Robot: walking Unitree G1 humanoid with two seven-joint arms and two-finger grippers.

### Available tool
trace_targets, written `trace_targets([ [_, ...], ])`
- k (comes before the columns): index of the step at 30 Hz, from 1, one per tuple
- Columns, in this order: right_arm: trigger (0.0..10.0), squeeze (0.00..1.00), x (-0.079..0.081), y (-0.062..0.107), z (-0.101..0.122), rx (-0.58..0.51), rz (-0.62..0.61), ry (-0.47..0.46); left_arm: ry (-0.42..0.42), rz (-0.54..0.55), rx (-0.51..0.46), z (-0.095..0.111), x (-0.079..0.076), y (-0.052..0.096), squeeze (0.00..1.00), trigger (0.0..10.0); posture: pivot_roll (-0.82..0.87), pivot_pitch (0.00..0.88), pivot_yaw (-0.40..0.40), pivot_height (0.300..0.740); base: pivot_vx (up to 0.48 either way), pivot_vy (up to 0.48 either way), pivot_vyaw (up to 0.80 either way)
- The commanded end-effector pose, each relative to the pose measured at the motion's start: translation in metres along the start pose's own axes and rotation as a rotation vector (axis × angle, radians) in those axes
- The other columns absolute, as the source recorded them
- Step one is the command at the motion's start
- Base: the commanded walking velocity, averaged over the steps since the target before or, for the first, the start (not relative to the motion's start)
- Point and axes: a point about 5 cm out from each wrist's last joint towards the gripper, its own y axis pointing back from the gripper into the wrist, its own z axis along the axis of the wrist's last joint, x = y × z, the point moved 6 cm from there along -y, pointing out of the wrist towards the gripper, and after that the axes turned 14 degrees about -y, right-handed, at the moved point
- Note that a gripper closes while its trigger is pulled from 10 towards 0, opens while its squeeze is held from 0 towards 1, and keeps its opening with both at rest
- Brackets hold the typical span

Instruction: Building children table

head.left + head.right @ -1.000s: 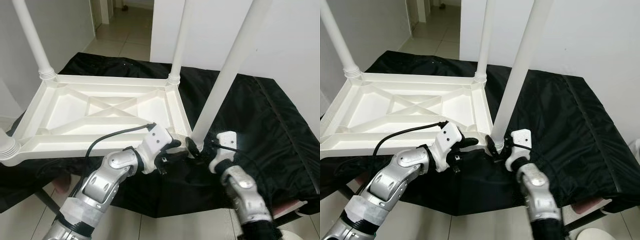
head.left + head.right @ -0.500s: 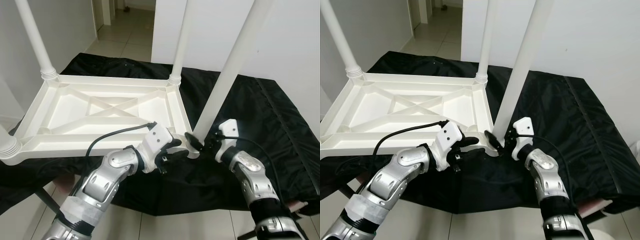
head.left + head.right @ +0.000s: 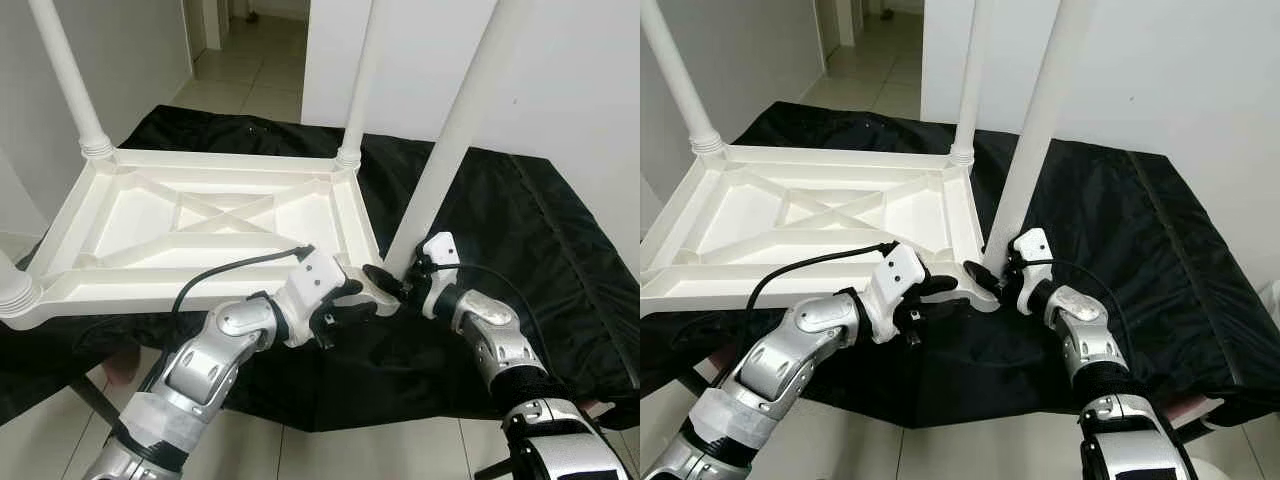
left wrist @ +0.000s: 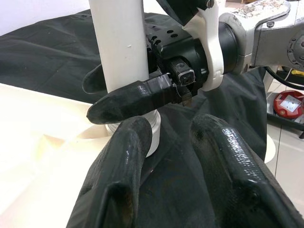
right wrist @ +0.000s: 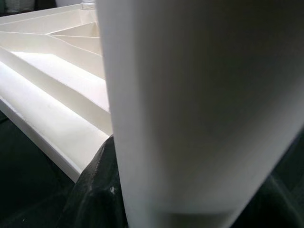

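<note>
A black cloth (image 3: 520, 230), slick and creased with a faint sheen, is spread over a raised surface. Pale tiles (image 3: 250, 70) lead away through a doorway at the back, with plain white walls (image 3: 560, 90) on both sides.

On the cloth lies the table top (image 3: 200, 225), upside down: white moulded plastic, rectangular, its underside crossed by stiffening ribs in an X with a raised rim all round. Round white legs stand up from its corners; the far left leg (image 3: 68, 75) and far right leg (image 3: 362, 80) sit in ribbed collars, and a collar (image 3: 15, 295) marks the near left corner.

At the near right corner the near leg (image 3: 450, 140) rises smooth and tubular, leaning a little to the right. The right gripper (image 3: 1002, 272) is at its base, its two black fingers spread around the tube; in the right wrist view the leg (image 5: 190, 109) stands between them, very close and blurred. One right finger (image 4: 133, 102) lies across the front of the leg just above the socket.

The left gripper (image 3: 362, 298) sits at the same corner, just beside the right one, fingers parted and pinching nothing; its rounded glossy pads (image 4: 118, 190) point at the leg's foot. A black cable (image 3: 230, 270) loops over the table rim to the left wrist.
</note>
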Motion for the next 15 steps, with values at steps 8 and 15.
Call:
trace_targets([
  [8, 10.0, 0.0, -0.0063, 0.0102, -0.0144, 0.031, -0.031, -0.05, 0.0, -0.022, -0.01, 0.0036, -0.0038, 0.0001, 0.0, 10.0, 0.06, 0.0, -0.076, 0.74, 0.0, 0.0, 0.0],
  [15, 10.0, 0.0, -0.0073, 0.0088, -0.0187, 0.019, -0.123, -0.08, 0.0, -0.031, -0.009, 0.0034, -0.0062, 0.0004, 0.0, 10.0, 0.06, 0.0, -0.073, 0.74, 0.0, 0.0, 0.0],
])
